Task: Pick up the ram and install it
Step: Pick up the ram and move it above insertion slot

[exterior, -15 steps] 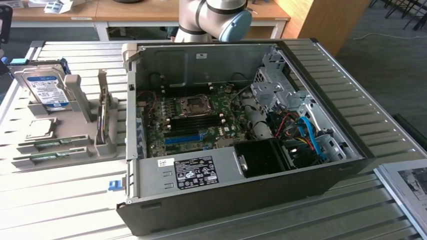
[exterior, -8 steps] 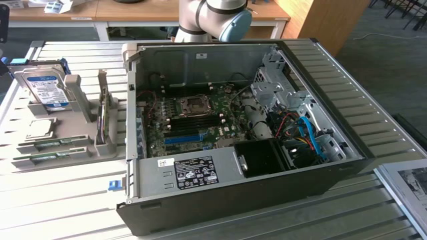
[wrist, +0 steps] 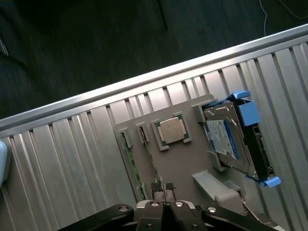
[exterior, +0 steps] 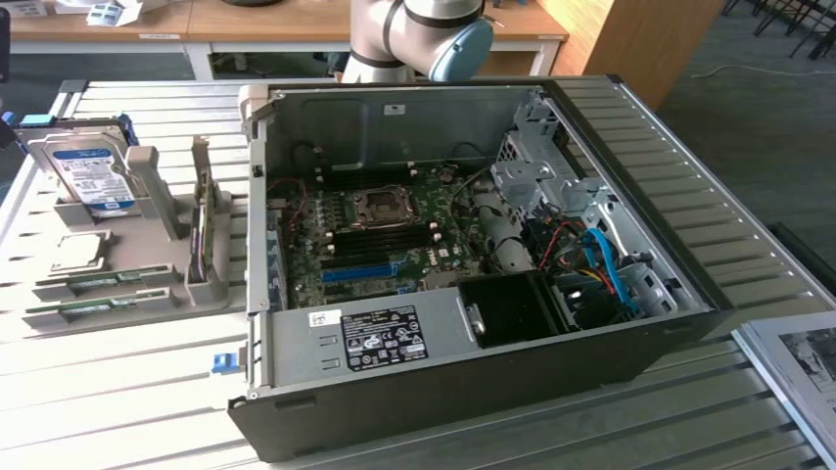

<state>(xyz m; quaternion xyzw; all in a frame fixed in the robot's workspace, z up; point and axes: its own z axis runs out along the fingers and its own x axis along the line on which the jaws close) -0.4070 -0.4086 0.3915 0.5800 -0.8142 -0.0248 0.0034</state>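
1. Dark carpet (wrist: 72,48) runs beyond the edge of a ribbed metal table (wrist: 62,163), and wooden desks (exterior: 261,24) stand at the back of the room.
2. At the gripper (wrist: 163,186), the two fingers (wrist: 157,186) are pressed together, with nothing that I can make out between them.
3. They hang above a grey holder (wrist: 178,166) that lies on the table. I cannot tell whether they touch it.
4. The ram (wrist: 133,166), a long thin green stick, stands on edge in a slot of that holder, just beside the fingertips and not gripped by them.
5. Farther along the holder, a square processor chip (wrist: 172,130) sits in its own recess. Past it, a silver hard drive (wrist: 224,139) with a blue-and-white label leans in its cradle, with blue plastic clips (wrist: 243,108) at its ends.
6. In the exterior view, an expansion card (exterior: 202,220) stands on edge in a grey stand, on the side of the holder nearest the computer case (exterior: 457,392).
7. That case lies open on the table, close beside the holder on the exterior view's right. Its motherboard (exterior: 379,230) faces up, and a blue slot (exterior: 355,271) sits near the board's front edge.
8. Above the case's back wall shows the arm (exterior: 418,34), with a grey joint and a pale blue cap.
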